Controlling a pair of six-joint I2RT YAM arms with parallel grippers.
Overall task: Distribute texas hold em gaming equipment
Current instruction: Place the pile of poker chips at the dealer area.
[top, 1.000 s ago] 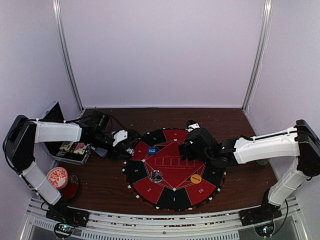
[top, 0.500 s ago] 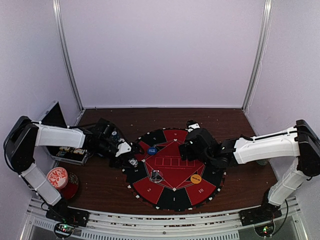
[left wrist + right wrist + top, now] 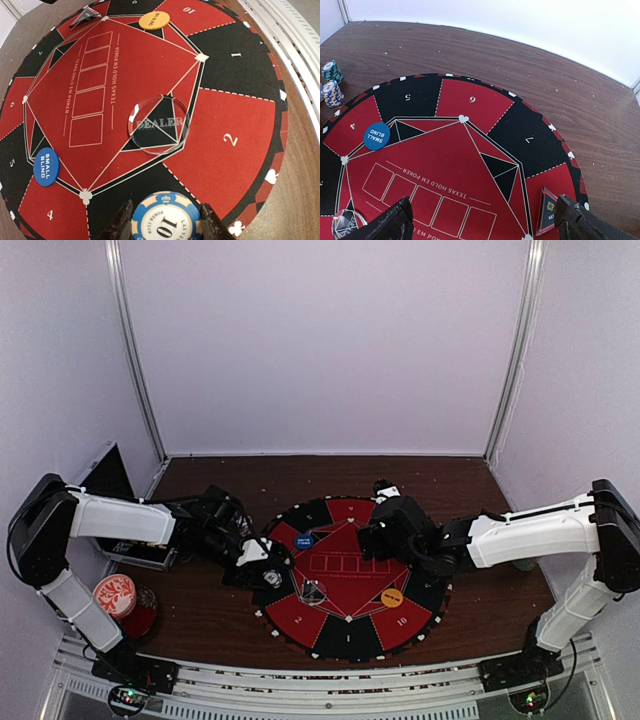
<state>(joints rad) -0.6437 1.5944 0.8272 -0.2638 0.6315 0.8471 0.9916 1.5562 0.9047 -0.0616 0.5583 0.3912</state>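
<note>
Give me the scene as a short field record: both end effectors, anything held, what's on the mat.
left end effector: shut on a chip marked 10, at the left edge of the mat
right end effector: open, empty, above the mat
blue button: flat on the mat, reads small blind
orange button: flat on the mat
dealer disc: clear, flat on the mat
chip stacks: two, beside the mat's edge

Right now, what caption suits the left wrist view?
Left gripper holds a blue-and-cream striped poker chip at the edge of the round red-and-black mat, near a clear dealer disc.
</note>
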